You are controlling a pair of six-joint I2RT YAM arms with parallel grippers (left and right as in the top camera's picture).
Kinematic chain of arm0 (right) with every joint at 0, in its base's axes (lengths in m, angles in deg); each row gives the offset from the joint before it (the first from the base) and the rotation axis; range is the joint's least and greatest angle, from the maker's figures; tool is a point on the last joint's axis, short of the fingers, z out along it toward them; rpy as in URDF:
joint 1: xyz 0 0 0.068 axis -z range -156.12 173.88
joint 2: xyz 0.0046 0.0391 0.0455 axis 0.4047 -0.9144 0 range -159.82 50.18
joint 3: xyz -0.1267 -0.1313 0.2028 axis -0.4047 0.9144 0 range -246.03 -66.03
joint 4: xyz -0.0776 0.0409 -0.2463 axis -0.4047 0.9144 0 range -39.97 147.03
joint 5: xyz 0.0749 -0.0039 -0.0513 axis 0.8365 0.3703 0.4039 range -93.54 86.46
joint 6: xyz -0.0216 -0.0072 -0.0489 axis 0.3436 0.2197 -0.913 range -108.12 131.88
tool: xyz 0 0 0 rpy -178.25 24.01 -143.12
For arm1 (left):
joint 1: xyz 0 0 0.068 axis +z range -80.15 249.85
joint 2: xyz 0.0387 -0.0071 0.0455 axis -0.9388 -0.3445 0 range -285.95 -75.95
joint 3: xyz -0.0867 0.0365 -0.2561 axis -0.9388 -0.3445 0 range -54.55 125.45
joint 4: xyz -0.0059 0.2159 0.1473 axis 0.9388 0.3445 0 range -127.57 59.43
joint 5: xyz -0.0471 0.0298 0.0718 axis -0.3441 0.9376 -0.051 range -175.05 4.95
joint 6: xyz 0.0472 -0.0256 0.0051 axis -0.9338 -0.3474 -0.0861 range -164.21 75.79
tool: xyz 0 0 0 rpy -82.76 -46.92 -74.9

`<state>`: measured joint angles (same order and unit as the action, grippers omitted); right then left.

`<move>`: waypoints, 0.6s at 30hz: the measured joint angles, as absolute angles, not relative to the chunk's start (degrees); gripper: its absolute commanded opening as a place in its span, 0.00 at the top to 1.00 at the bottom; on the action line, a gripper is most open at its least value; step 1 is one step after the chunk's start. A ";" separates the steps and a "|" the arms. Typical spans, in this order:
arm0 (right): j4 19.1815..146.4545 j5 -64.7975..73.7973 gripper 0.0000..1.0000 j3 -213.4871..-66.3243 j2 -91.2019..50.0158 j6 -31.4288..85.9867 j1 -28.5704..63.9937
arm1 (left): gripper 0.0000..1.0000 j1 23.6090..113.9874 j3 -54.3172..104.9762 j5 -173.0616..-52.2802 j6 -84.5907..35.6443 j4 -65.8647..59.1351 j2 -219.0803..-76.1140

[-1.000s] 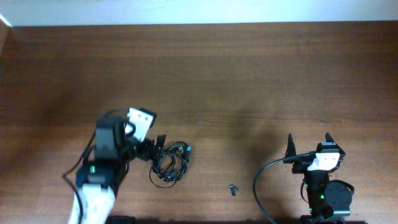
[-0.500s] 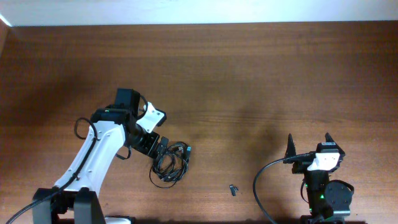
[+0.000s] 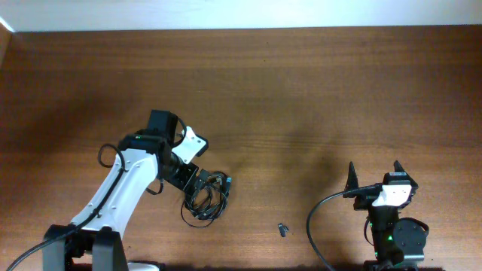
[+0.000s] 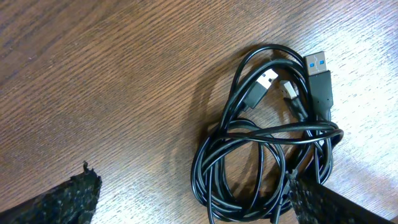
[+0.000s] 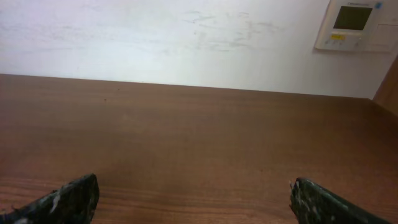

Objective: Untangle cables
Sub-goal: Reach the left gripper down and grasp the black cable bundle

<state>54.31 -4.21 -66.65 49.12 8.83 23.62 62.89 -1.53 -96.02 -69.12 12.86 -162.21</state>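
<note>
Thin black cables (image 4: 215, 144), tangled loops, USB plugs (image 4: 320, 81) (one blue inside)

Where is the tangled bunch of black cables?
Seen from overhead, the cables lie on the left side of the table, by the open left gripper; a tiny dark clip sits farther right.

There are perhaps 2 cables (image 4: 268, 132) and 1 small clip (image 3: 282, 229).

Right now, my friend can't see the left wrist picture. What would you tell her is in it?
A tangled bundle of thin black cables lies on a brown wooden table, with plugs showing at its top. The left gripper is open, its two dark fingertips in the bottom corners.
</note>
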 measured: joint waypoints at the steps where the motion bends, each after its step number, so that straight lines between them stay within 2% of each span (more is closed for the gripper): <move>1: 54.31 -4.21 0.01 -66.65 49.12 8.90 23.62 | 0.01 62.89 -1.53 -96.08 -69.12 12.95 -162.21; 9: 54.31 -4.21 0.01 -66.65 49.12 8.85 23.62 | 0.01 62.89 -8.96 -96.30 -69.09 9.24 -162.21; 10: 54.31 -4.21 0.01 -66.65 49.12 8.88 23.62 | 0.04 62.89 -9.14 -96.45 -69.09 9.26 -162.21; 11: 54.31 -4.21 0.01 -66.65 49.12 8.88 23.62 | 0.23 62.89 -9.20 -96.63 -69.09 9.17 -162.21; 12: 54.31 -4.21 0.01 -66.65 49.12 8.85 23.62 | 0.23 62.89 -9.31 -97.22 -69.09 8.71 -162.21; 13: 54.31 -4.21 0.02 -66.65 49.12 8.88 23.62 | 0.06 62.89 -9.49 -97.72 -69.09 8.23 -162.21; 14: 54.31 -4.21 0.01 -66.65 49.12 8.85 23.62 | 0.00 62.89 -9.90 -97.79 -69.09 7.99 -162.21; 18: 54.31 -4.21 0.01 -66.65 49.12 8.88 23.62 | 0.01 62.89 -13.12 -97.96 -69.07 4.38 -162.21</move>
